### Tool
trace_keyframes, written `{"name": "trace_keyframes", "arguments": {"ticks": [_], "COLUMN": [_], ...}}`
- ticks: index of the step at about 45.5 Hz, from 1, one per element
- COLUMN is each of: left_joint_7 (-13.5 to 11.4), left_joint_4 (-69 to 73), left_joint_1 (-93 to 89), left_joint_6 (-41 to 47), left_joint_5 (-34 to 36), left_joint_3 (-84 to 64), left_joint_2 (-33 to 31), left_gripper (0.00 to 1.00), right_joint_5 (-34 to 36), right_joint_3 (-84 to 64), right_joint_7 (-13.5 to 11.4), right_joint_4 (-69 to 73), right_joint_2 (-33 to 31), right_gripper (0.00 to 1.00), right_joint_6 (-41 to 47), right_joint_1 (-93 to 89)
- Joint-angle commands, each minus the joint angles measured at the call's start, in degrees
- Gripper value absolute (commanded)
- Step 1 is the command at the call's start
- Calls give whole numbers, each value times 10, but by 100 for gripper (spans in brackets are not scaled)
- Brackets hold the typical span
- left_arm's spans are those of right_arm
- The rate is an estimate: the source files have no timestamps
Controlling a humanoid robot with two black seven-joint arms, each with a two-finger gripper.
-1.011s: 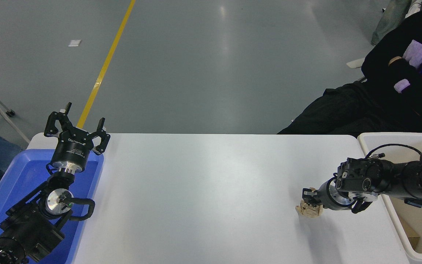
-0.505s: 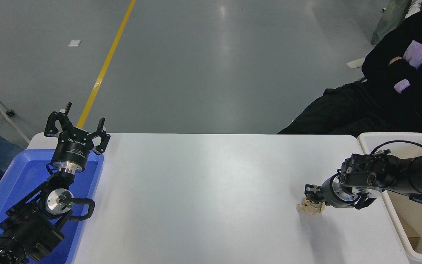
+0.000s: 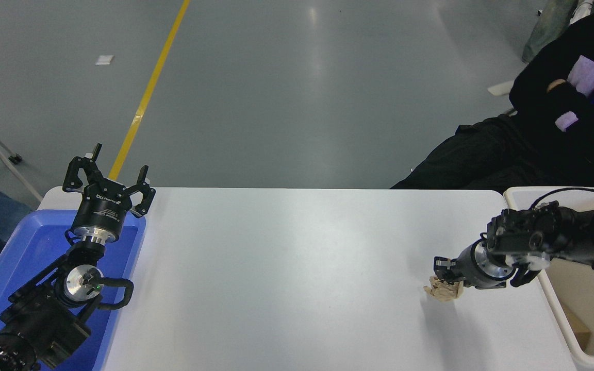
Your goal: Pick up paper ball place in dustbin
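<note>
The paper ball [image 3: 443, 291] is gripped by the closed right tool [image 3: 445, 275] and has been carried slightly rightward, toward the dustbin [image 3: 521, 194], low over the surface [image 3: 286, 268]. The open left tool [image 3: 107, 180] is parked.

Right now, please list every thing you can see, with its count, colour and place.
paper ball: 1, tan, on the table's right part, in the right claw
bin: 1, cream-white, at the table's right end
tray: 1, blue, at the table's left end
table: 1, white, centre
floor line: 1, yellow, upper left
person: 1, in black, seated, upper right
left claw: 1, black, open, above the tray's far end
right claw: 1, black, shut on the paper ball
</note>
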Motion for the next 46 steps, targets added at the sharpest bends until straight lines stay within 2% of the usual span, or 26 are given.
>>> {"name": "trace_keyframes", "arguments": {"ticks": [1,3,10,20,46], "left_joint_7": [0,0,0,0,-1], "left_joint_4": [0,0,0,1,1], "left_joint_1": [0,0,1,1,1], "left_joint_6": [0,0,0,0,0], "left_joint_5": [0,0,0,-1,-1], "left_joint_3": [0,0,0,-1,-1], "left_joint_2": [0,0,0,0,0], "left_gripper": [98,98,98,98,98], "right_joint_5": [2,5,54,60,60], "right_joint_3": [-45,-41,-47,-48,-72], "right_joint_7": [3,4,4,4,4], "right_joint_4": [88,88,88,102,103], "right_joint_2": [-37,-42,-57,-83,-83], "right_gripper": [0,0,0,0,0], "right_joint_6": [207,254,254,254,254], "right_joint_1": [186,221,335,498,529]}}
